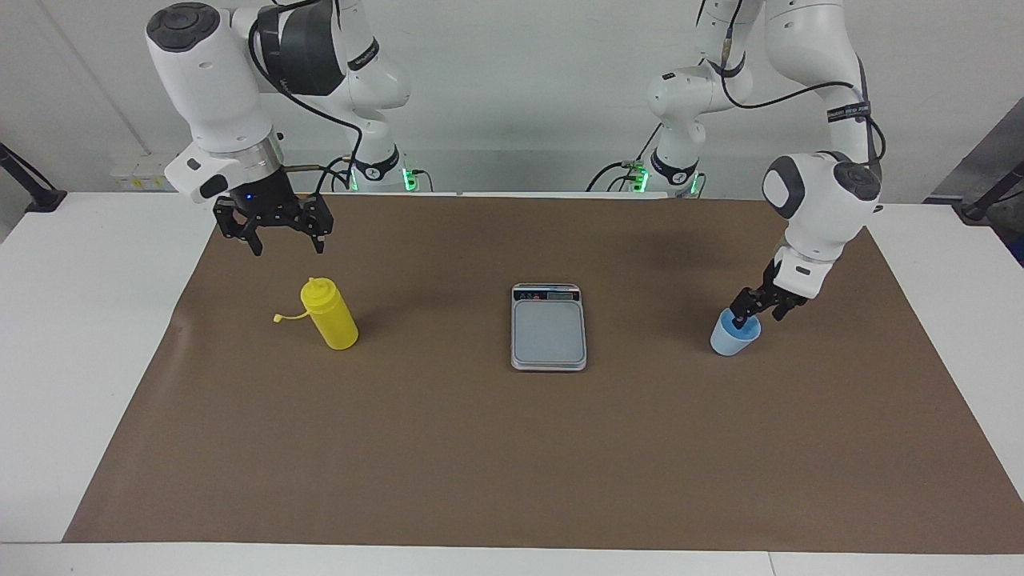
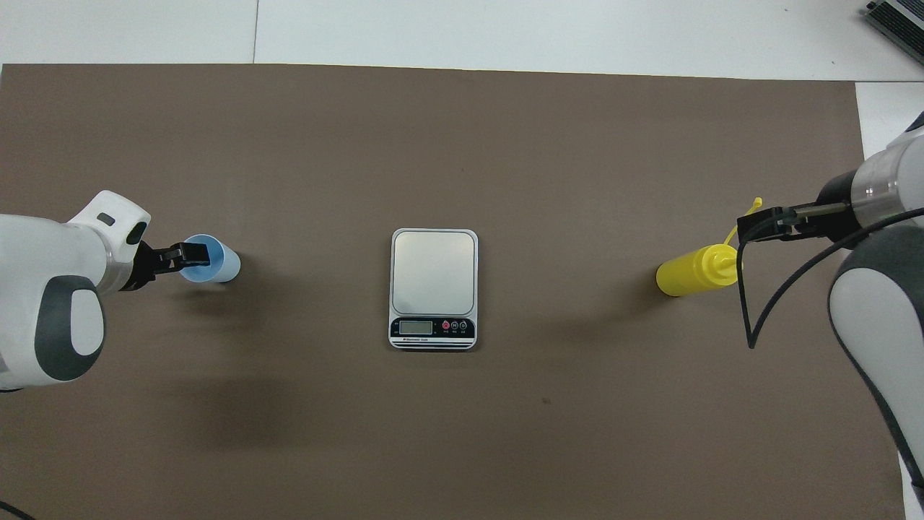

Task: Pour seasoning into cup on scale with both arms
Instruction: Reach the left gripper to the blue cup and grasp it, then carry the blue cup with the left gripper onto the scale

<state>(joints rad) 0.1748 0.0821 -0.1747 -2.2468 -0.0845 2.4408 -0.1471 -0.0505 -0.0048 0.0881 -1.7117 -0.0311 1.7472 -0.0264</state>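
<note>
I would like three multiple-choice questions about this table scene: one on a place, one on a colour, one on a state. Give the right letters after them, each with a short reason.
1. Where is the cup?
A. on the scale
B. on the brown mat, toward the left arm's end
C. beside the bottle

2. What colour is the seasoning bottle?
A. yellow
B. red
C. green

3. How is the right gripper?
A. shut on the bottle
B. open, over the mat near the bottle
C. resting on the scale

Answers: 1 B, the scale plate is bare. 2 A, its body is plainly yellow. 3 B, its fingers are apart and hold nothing.
</note>
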